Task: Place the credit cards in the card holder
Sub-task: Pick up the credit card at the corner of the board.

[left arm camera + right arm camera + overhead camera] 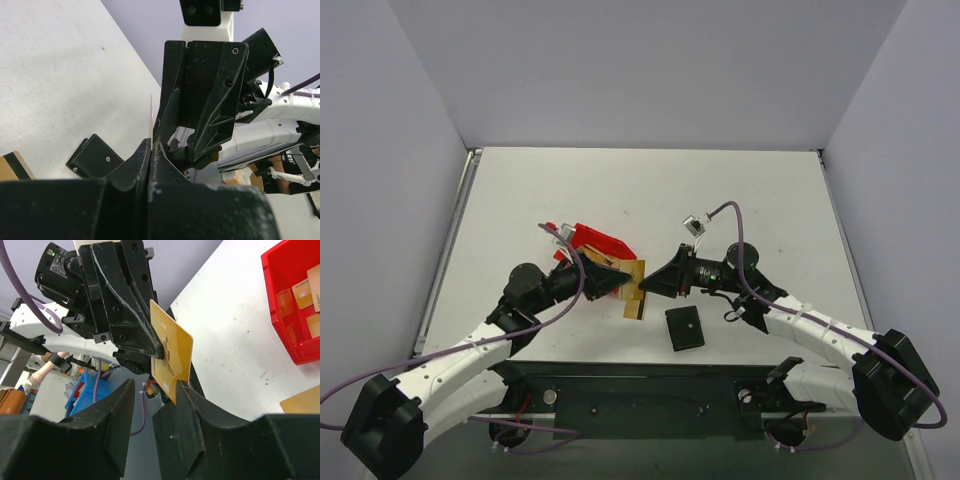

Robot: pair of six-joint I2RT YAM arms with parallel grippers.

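1. The left jaws sit up and to the left of the small, flat, black folding card holder (685, 327). They are pressed shut on one thin gold-tan plastic credit card (174, 347), pinching it near one edge so that it is held roughly flat in the air above the white worktop (720, 190).
2. The red plastic bin (610, 241) lies beyond the left jaws, farther from the card holder. It holds the binned cards (302, 292), several more of the same gold-tan kind.
3. A loose card (634, 304) with a dark stripe lies flat on the worktop just left of the card holder.
4. The right jaws face the left ones from just above the card holder. They stand moderately parted and grip nothing. The free edge of the credit card is close to one finger (186, 410); I cannot tell whether they touch.
5. The card holder lies folded shut on the worktop, silver stud upward, with nothing touching it.
6. This looks like a regrasp between the two arms, with no card yet inside the card holder. To do it well:
   - The left jaws should keep a firm pinch while the right jaws draw straight back, so the thin card is not knocked askew.
   - The card holder probably needs opening and pinning by the free arm.
   - The card should then go in edge first, in line with the pocket.
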